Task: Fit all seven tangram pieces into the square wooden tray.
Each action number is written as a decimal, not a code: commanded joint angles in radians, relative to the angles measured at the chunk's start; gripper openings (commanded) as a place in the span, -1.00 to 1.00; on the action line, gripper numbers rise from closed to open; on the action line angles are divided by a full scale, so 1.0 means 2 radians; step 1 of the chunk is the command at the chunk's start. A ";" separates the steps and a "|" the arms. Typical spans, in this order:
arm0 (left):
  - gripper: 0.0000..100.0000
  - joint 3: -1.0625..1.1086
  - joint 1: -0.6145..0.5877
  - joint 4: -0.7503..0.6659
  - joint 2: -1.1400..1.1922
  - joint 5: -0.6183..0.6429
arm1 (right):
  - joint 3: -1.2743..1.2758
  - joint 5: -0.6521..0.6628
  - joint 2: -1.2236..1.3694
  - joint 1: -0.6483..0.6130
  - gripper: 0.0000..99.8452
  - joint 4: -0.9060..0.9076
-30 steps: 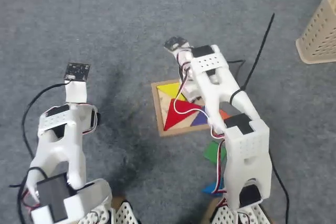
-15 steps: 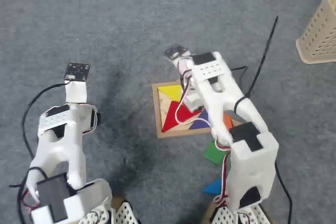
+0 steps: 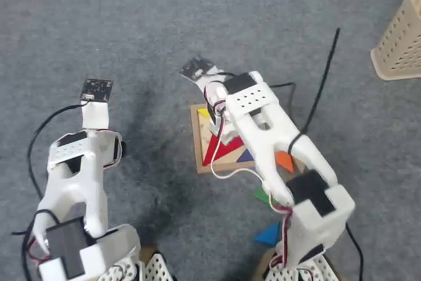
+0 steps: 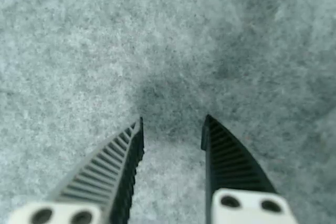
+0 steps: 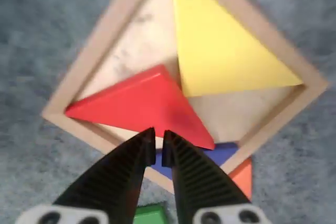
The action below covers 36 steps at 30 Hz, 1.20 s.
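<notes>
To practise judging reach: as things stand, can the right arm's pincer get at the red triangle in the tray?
Probably yes. The right pincer hangs just over an edge of the red triangle, with nothing between them; the piece lies uncovered in the wooden tray. The pincer looks almost shut, so opening likely comes first.

Your left arm [image 3: 75,182] and right arm [image 3: 276,136] are white printed shells with black servo blocks. Red and white wires [image 3: 230,173] loop along the right one, and a black cable [image 3: 325,67] trails toward one o'clock. Ribbed black fingers [image 4: 118,171] sit on white, screw-holed mounts.
</notes>
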 commanded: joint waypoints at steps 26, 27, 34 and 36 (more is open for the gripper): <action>-0.64 -0.001 0.000 -0.009 -0.023 -0.005 | -0.087 0.002 0.089 0.013 -0.86 -0.060; -0.64 -0.001 0.000 -0.009 -0.023 -0.005 | -0.085 -0.003 0.072 0.012 -0.86 -0.055; -0.64 -0.001 0.000 -0.009 -0.023 -0.005 | -0.024 0.106 -0.026 0.044 -0.76 0.010; -0.64 -0.001 0.000 -0.009 -0.023 -0.005 | 0.001 0.162 -0.026 0.056 -0.66 0.011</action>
